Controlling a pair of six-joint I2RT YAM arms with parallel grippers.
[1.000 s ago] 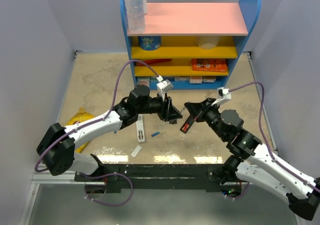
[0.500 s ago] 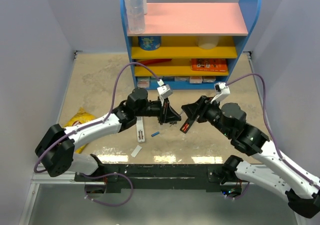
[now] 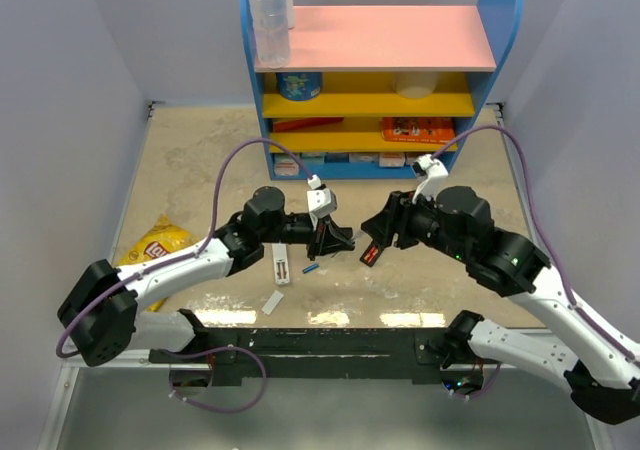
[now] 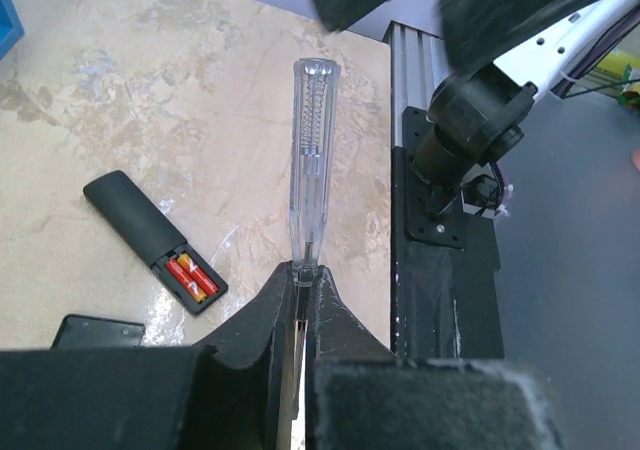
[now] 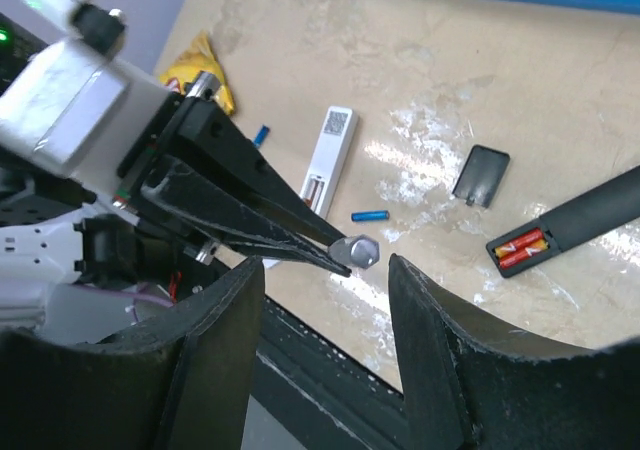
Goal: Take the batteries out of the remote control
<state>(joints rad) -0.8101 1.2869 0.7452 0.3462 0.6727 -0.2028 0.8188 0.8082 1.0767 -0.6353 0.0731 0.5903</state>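
Red batteries lay in black remote, apart from left fingers clamped on clear screwdriver, right fingers spread empty.

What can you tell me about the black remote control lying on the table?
The black remote is a slim matte bar, plastic by its look, lying flat on the marbled table. The battery bay at one end is open, with two red batteries seated side by side. A loose black cover lies close by, apart from it. Nothing grips it.
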